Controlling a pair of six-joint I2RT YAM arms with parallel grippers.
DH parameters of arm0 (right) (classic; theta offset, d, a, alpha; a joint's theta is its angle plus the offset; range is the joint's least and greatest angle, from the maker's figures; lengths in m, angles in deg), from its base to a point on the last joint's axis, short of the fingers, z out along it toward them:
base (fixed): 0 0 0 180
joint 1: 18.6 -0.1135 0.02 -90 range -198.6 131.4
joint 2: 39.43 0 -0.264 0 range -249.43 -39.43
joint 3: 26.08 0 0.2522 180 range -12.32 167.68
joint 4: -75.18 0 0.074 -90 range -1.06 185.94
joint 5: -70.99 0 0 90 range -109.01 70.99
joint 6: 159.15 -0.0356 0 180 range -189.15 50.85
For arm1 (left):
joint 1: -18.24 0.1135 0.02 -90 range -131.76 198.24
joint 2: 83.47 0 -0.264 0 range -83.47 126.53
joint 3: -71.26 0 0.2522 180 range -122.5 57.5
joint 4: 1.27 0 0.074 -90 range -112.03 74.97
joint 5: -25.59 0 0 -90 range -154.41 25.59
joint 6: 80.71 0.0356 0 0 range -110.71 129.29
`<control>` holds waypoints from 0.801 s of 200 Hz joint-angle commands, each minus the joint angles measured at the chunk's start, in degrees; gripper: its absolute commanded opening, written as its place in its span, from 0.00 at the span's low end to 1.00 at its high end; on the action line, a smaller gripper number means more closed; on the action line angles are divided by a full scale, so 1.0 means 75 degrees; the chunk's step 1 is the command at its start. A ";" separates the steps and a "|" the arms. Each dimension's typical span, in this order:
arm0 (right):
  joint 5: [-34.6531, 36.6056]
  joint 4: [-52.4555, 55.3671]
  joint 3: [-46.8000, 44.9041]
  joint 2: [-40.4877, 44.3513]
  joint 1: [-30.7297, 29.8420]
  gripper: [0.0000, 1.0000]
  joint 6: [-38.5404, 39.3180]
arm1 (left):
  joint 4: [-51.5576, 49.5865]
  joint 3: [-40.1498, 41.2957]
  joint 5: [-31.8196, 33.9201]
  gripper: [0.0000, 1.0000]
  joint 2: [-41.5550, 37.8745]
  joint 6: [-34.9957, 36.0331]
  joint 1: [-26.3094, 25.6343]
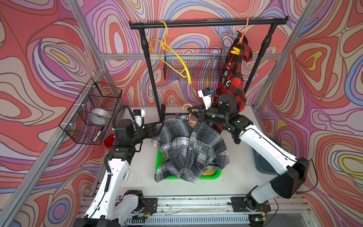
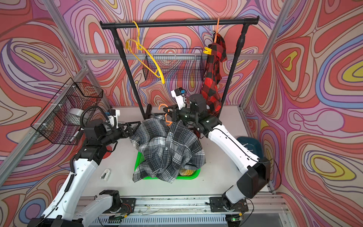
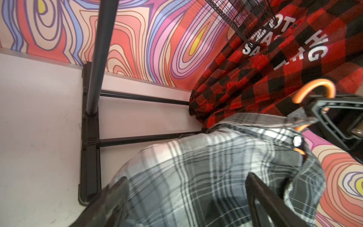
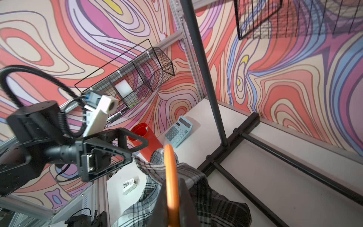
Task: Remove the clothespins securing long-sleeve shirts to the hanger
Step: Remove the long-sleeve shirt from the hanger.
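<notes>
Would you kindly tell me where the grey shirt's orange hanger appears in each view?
Top view: hanger mid-picture, at the collar of the grey shirt.
Top view: hanger there too.
Left wrist: hanger before the red shirt.
Right wrist: hanger between the right fingers.
Shared landmark: left rack post.

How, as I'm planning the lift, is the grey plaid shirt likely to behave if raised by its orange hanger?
Probably floppy: the grey plaid shirt drapes in loose folds over the green basket, so it should sag and swing. Likely light, being thin cloth. It may slip off the orange hanger gripped in the right tool, as nothing visibly pins it there.
</notes>
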 commanded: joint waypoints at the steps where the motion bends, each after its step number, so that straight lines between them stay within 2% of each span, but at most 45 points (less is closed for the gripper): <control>1: -0.0411 0.0203 0.0335 0.0191 0.0144 0.00 0.0280 | -0.0115 -0.0173 -0.0508 0.88 0.0095 0.0313 0.0380; 34: -0.1011 0.0198 0.0390 0.0253 0.0344 0.00 0.0323 | -0.0173 -0.0267 -0.0900 0.90 0.0199 0.1035 0.0681; 71: -0.1508 0.0123 0.0390 0.0213 0.0452 0.00 0.0306 | -0.0128 -0.0356 -0.2085 0.88 0.0112 0.2199 0.0724; 107: -0.1870 0.0030 0.0482 0.0113 0.0474 0.00 0.0264 | -0.0283 -0.0271 -0.2041 0.85 0.0182 0.3135 0.0725; 127: -0.1903 0.0036 0.0561 0.0078 0.0478 0.00 0.0269 | -0.0551 -0.0247 -0.2001 0.80 0.0339 0.3534 0.0723; 160: -0.1855 0.0078 0.0670 0.0039 0.0588 0.00 0.0264 | -0.0654 -0.0096 -0.1966 0.75 0.0244 0.3669 0.0725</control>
